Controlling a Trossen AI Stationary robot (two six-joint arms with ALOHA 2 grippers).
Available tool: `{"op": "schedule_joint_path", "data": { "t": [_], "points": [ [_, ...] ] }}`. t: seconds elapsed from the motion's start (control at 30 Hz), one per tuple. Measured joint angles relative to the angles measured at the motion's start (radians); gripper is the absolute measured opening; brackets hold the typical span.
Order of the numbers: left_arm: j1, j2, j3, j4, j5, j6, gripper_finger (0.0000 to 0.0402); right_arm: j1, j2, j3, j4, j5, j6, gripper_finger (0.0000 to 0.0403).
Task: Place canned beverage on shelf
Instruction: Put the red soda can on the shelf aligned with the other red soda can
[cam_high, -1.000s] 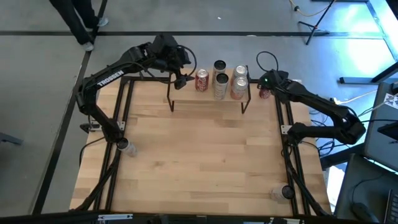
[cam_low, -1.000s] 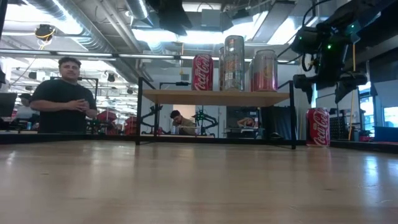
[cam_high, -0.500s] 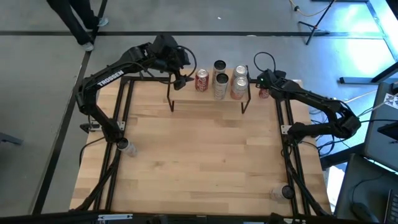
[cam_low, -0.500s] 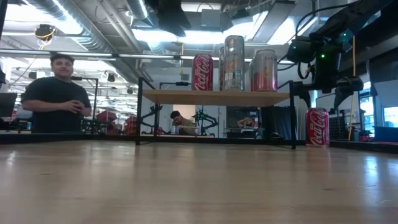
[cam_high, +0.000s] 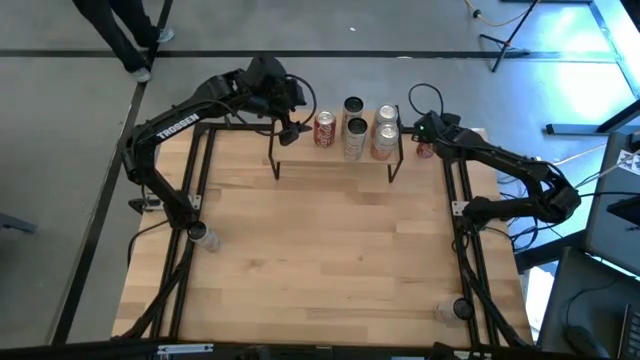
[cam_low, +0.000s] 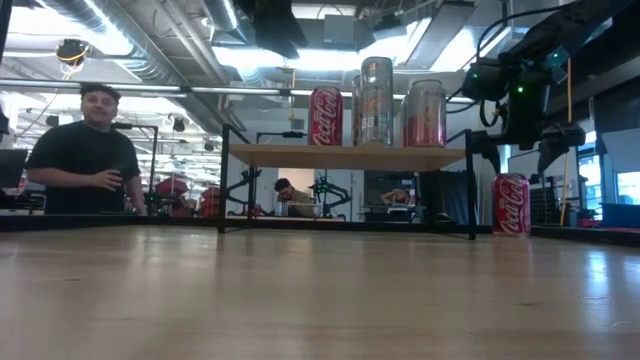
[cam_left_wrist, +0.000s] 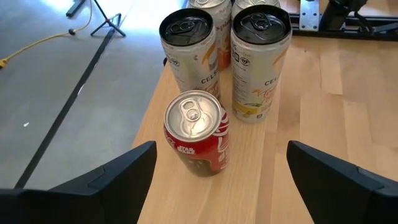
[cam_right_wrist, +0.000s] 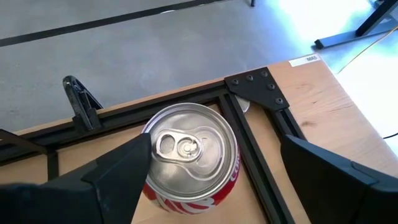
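The shelf (cam_high: 335, 150) stands at the table's far edge on black legs. On its board (cam_low: 345, 155) stand a red cola can (cam_left_wrist: 196, 134) and several tall pale cans (cam_left_wrist: 260, 59). My left gripper (cam_left_wrist: 214, 186) is open and empty, just left of the shelf's red can (cam_high: 324, 128). A second red cola can (cam_right_wrist: 189, 155) (cam_low: 511, 204) stands upright on the table (cam_high: 330, 250), right of the shelf. My right gripper (cam_right_wrist: 217, 180) is open just above it, one finger to each side of its top, touching nothing.
The table's black corner bracket (cam_right_wrist: 255, 87) and frame rails lie right beside the loose can. The shelf's right legs (cam_low: 472, 195) stand close to its left. A person (cam_low: 85, 150) stands beyond the table's far side. The middle of the tabletop's near half is bare wood.
My right gripper has gone a little toward the table's left and down, and now stands over the loose red can. The person behind the table has shifted. The cans have stayed put.
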Motion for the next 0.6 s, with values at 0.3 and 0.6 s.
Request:
{"op": "schedule_joint_path", "data": {
  "t": [0.3, 0.6],
  "points": [
    [0.000, 0.000, 0.000, 0.001, 0.000, 0.001, 0.0348, 0.001, -0.026, -0.002, 0.000, -0.075, -0.007, 0.0351],
    [0.000, 0.000, 0.000, 0.013, 0.000, 0.031, 0.0348, -0.019, -0.062, -0.003, -0.004, -0.051, -0.014, 0.0351]
  ]
}}
